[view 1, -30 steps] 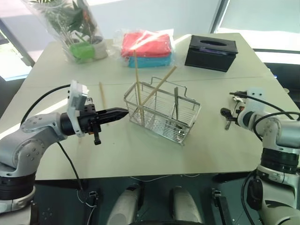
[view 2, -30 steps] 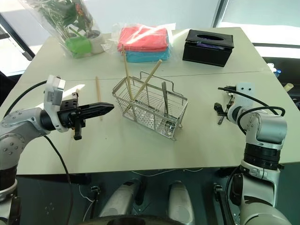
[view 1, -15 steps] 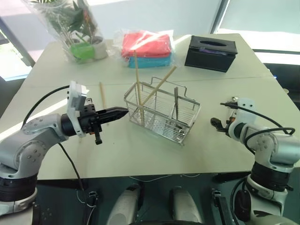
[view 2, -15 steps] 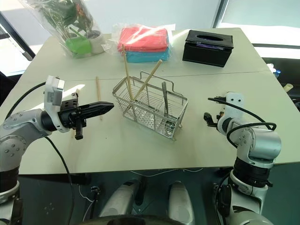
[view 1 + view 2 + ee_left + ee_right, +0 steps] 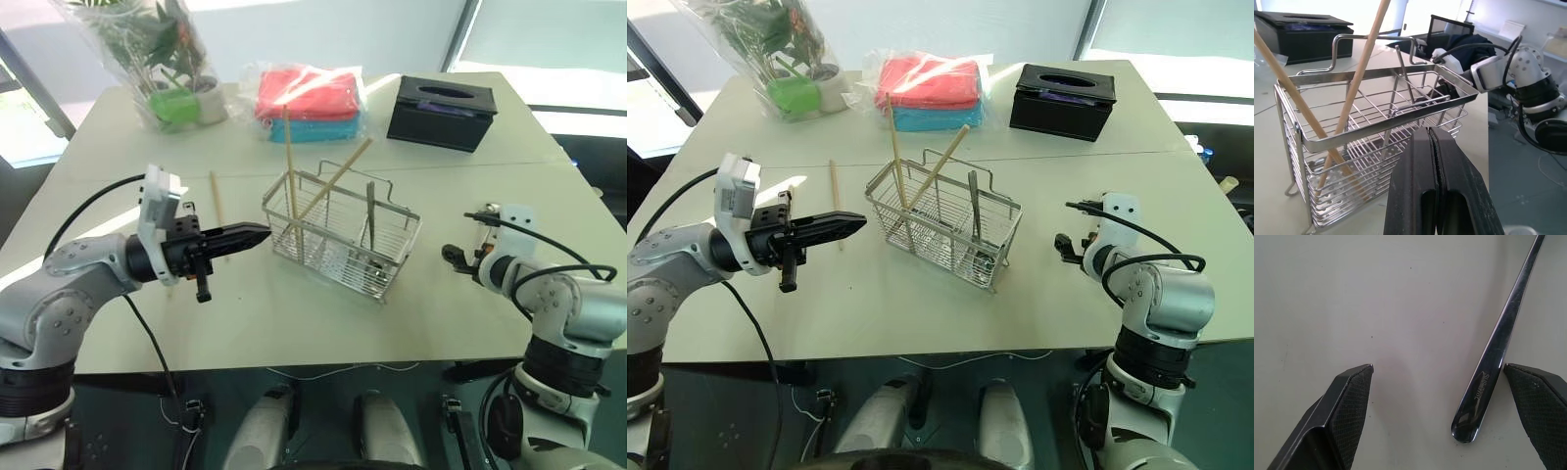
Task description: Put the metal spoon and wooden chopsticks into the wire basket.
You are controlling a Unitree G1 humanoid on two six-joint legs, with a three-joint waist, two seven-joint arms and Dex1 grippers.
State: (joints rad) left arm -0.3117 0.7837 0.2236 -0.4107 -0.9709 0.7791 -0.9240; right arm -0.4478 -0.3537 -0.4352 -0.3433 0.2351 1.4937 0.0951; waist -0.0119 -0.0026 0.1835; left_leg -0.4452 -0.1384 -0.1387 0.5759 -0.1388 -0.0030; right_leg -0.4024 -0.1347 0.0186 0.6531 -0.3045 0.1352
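The wire basket [image 5: 328, 250] stands mid-table with two wooden chopsticks [image 5: 288, 162] propped upright in it and a slim metal utensil [image 5: 369, 211] beside them. A third chopstick [image 5: 215, 199] lies flat on the table to the basket's left. My left gripper [image 5: 261, 232] is shut and empty, pointing level at the basket's left end, just short of the wire [image 5: 1352, 122]. My right gripper [image 5: 1437, 366] is open over the table to the basket's right. The metal spoon's shiny handle [image 5: 1501, 333] lies between its fingers, close to one fingertip [image 5: 1528, 382].
A black tissue box [image 5: 441, 110] sits at the back right. Folded red and teal cloths in plastic [image 5: 309, 98] lie behind the basket. A wrapped potted plant [image 5: 167, 69] stands at the back left. Bare table runs along the front edge [image 5: 323, 338].
My right gripper has shifted left and a little lower toward the basket side, still open. The left gripper, basket and chopsticks have stayed put.
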